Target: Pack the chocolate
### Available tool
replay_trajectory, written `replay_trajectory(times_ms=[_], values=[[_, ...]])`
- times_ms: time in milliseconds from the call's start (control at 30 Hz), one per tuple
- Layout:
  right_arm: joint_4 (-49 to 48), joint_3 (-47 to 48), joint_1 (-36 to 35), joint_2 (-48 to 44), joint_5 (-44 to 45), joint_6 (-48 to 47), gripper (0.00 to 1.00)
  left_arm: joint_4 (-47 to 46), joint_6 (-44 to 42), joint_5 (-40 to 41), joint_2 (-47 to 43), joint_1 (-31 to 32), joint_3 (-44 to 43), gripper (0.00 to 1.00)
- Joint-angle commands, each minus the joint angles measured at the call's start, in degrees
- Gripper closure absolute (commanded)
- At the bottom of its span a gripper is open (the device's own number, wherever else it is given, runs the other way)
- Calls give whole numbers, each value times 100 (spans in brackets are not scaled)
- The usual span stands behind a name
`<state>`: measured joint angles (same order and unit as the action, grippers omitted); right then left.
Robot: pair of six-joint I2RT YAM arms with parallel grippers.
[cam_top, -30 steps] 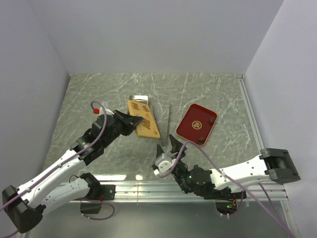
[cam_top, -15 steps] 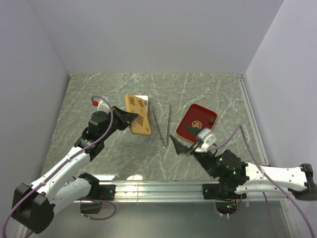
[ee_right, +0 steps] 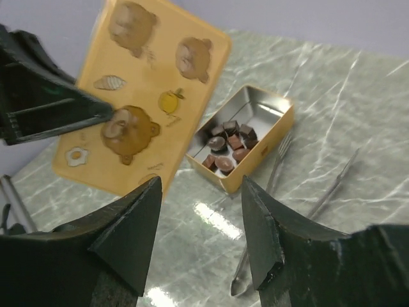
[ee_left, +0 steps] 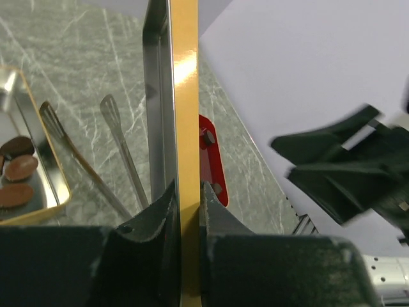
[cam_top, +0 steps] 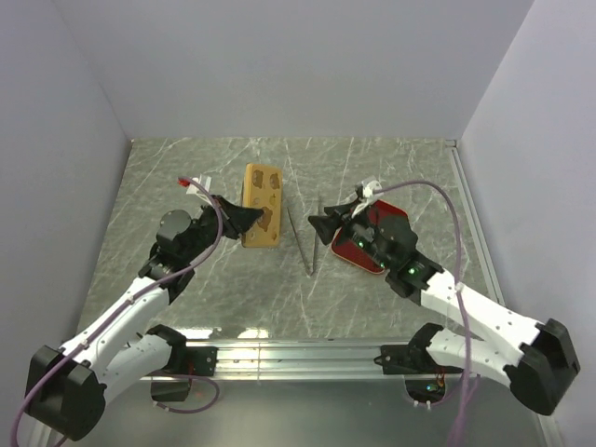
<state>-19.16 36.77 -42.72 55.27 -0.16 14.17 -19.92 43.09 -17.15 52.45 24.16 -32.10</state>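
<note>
Right hand (ee_right: 200, 192) spread, nothing between the fingers, hovering over the grey-green marbled tabletop (cam_top: 186, 168), facing left toward the open gold rectangular tin (ee_right: 262, 160). Thin metal tweezers (cam_top: 303, 237) lie just ahead of it, between hand and tin, long axis near-to-far, joined end toward the arm bases. Small dark brown chocolate chunks (ee_right: 227, 144) sit piled in one end of the tin, beyond the tweezers from this hand. Red square tray (ee_left: 204, 163) is right beside this hand, on its right and partly under the wrist in the top view. Two dark chunks (ee_left: 208, 136) rest on the tray, likely chocolate not yet packed. Left hand (ee_left: 188, 211) pinches the flat gold lid with bear pictures (ee_right: 147, 96) by one edge, lifted and tilted near the tin, so that arm is busy. Judgement: right arm is much nearer tray and tweezers. The tray chunks lie behind-right of its fingers, so it would have to turn back to the tray, then carry left across the tweezers to the tin
</note>
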Motion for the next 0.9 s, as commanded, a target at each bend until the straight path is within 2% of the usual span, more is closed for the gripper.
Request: replay_trajectory(times_ms=[0, 133, 267, 533, 733, 867], values=[[-1044, 155, 640, 535, -2062, 910, 40, -872, -442, -701, 229, -218, -16, 99], [-2081, 93, 1028, 1187, -3144, 1333, 40, -1224, -319, -1352, 643, -430, -95, 99], [-2742, 172, 1108, 1539, -3648, 1518, 40, -1593, -152, -1765, 907, -491, -95, 99], [-2892, 234, 1161, 1970, -3605, 1553, 39, -2472, 541, -2205, 899, -491, 36, 99], [-3120, 190, 1169, 2102, -3578, 1597, 34, -2385, 718, -2258, 539, -491, 98, 99], [-3628, 181, 1169, 2251, -3797, 1720, 31, -2376, 788, -2328, 363, -491, 177, 99]])
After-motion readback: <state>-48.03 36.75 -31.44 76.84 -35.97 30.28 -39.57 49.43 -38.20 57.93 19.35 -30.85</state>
